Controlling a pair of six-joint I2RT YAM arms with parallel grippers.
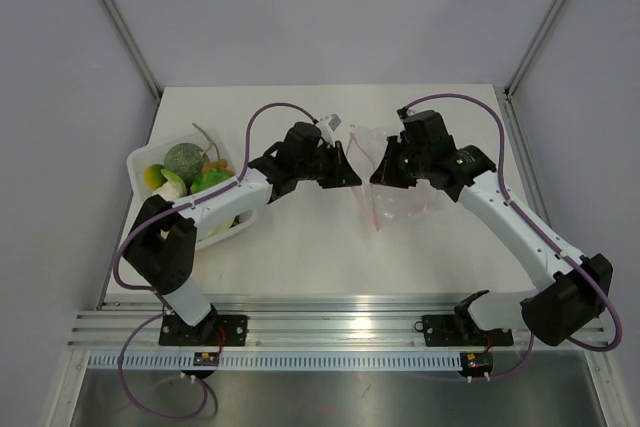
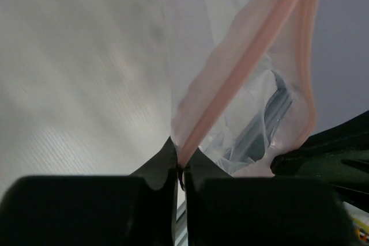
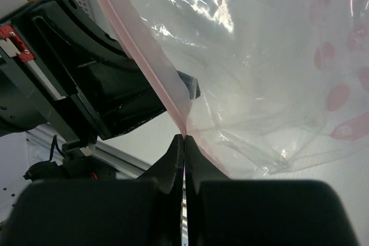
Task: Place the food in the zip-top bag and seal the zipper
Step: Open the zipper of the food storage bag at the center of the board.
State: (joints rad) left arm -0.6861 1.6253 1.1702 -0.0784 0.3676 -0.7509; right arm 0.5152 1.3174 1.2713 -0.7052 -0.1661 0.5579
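Observation:
The clear zip-top bag hangs between my two grippers above the table's middle. Its pink-red zipper runs up from my left gripper, which is shut on the strip. My right gripper is shut on the zipper at the bag's other side. In the top view the left gripper and right gripper face each other, close together. The food lies in the white tray at the left: green lettuce, a yellow piece, a pale vegetable. I see no food in the bag.
A round grey-green ball and an orange piece also lie in the tray. The left arm reaches across the tray's near side. In the right wrist view the left gripper body is right beside the bag.

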